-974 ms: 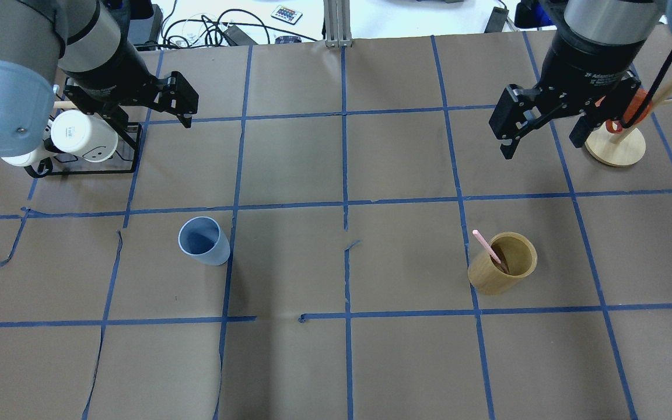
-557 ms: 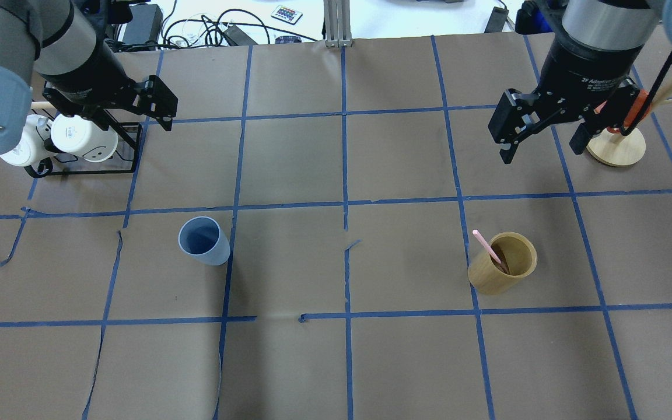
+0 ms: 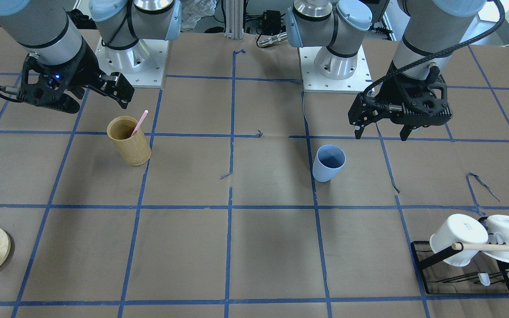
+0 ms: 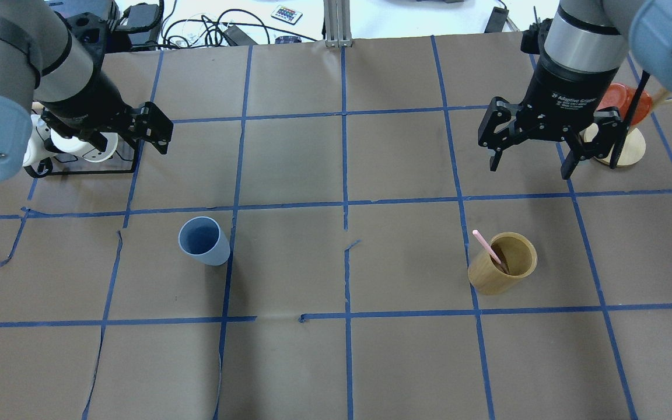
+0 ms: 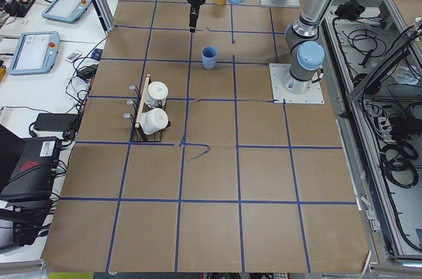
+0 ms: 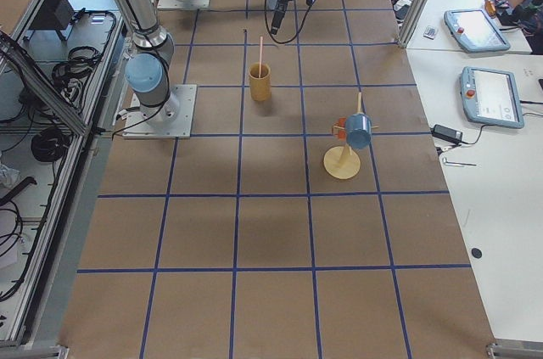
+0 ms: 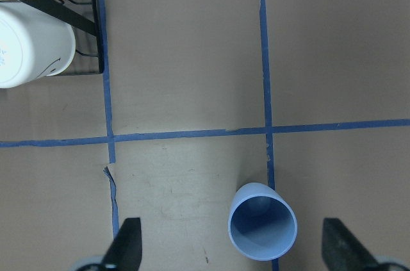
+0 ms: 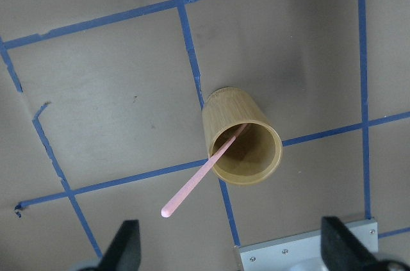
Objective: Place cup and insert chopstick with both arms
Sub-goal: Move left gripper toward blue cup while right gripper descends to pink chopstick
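The light blue cup (image 4: 203, 240) stands upright on the brown paper left of centre; it also shows in the front view (image 3: 328, 163) and the left wrist view (image 7: 262, 221). The pink chopstick (image 4: 486, 245) leans in the tan bamboo holder (image 4: 502, 271) on the right, also in the right wrist view (image 8: 205, 168). My left gripper (image 4: 132, 131) is open and empty, high above and beyond the cup. My right gripper (image 4: 528, 169) is open and empty, high above and beyond the holder.
A black wire rack with white mugs (image 3: 457, 238) and a wooden rod stands at the far left, partly under my left arm. A round wooden stand (image 4: 619, 146) with a red piece is at the far right. The arm bases (image 3: 334, 66) sit at the near edge.
Both grippers have moved down a little. The left one also shifted left; the right one turned a little. Cup, holder and chopstick have not moved.
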Tool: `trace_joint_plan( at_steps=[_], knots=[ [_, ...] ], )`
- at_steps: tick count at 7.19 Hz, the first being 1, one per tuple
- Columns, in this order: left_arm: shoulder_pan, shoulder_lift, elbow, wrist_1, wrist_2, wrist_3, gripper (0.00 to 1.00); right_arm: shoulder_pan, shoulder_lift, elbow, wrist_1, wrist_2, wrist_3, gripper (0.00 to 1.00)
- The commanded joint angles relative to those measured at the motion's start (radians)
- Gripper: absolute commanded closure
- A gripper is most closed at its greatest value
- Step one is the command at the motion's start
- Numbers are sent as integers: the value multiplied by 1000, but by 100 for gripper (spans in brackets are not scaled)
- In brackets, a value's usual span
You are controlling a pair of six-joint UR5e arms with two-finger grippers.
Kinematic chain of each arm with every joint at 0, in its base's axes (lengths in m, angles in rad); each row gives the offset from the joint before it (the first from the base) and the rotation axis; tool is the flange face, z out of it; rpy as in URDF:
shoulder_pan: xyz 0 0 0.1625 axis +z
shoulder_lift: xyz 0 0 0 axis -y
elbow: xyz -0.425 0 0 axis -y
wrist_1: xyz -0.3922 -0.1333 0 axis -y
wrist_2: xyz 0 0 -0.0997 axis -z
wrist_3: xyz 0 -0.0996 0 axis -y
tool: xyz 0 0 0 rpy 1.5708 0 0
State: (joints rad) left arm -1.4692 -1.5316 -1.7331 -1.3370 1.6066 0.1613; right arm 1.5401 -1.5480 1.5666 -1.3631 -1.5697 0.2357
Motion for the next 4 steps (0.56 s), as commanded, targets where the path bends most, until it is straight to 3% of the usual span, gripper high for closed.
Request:
trace_joint_plan(
  at_steps=[1,3,4],
  knots=[
    [9,8,-20,10,-1,10,0,0,37,3,13,45,257,0],
    [56,8,-69,53,-7,36,0,0,55,39,19,66,361,0],
    [49,7,-101,99,-2,14,0,-6,71,71,9,123,382,0]
  ],
)
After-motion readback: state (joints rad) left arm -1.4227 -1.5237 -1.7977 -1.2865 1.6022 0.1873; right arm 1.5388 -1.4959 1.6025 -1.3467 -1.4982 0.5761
